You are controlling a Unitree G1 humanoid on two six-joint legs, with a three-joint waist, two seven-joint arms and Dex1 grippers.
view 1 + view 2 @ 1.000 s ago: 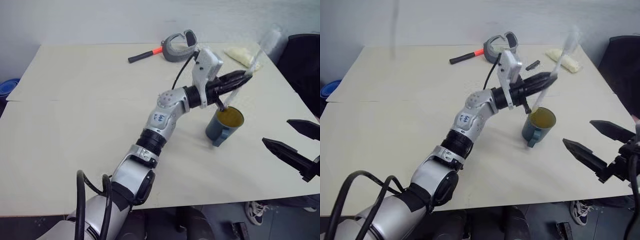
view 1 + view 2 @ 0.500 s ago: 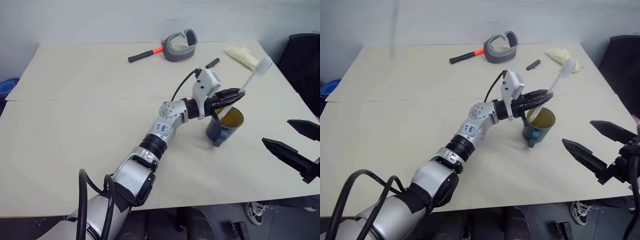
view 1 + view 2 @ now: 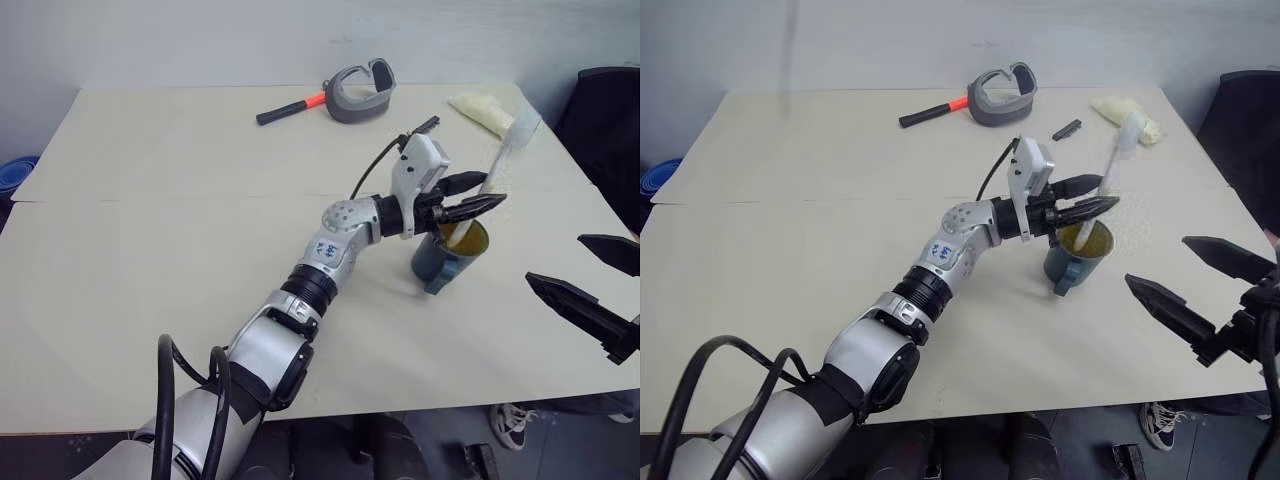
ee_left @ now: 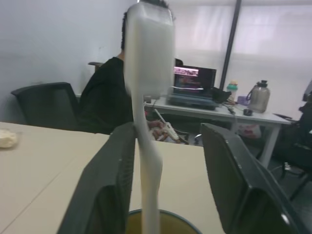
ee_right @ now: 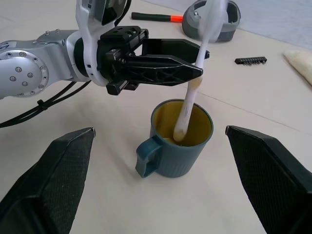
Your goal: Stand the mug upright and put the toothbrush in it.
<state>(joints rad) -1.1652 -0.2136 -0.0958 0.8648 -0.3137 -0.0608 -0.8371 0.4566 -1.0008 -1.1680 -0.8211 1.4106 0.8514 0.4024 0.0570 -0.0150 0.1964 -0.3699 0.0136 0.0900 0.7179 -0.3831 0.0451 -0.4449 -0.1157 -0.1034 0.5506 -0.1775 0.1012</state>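
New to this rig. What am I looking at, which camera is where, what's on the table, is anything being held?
It's a humanoid robot with two arms, each ending in two black fingers. The two wide pictures come from its head, looking down over a pale table. The other two come from cameras on each wrist.

The left gripper reaches over an upright teal mug. A white toothbrush stands tilted with its lower end inside the mug; the fingers are parted around it, so it looks just released. The right gripper waits open beside the mug, holding nothing.

Farther back lie a hammer, a grey curved band, a small black stick and a pale yellowish lump.
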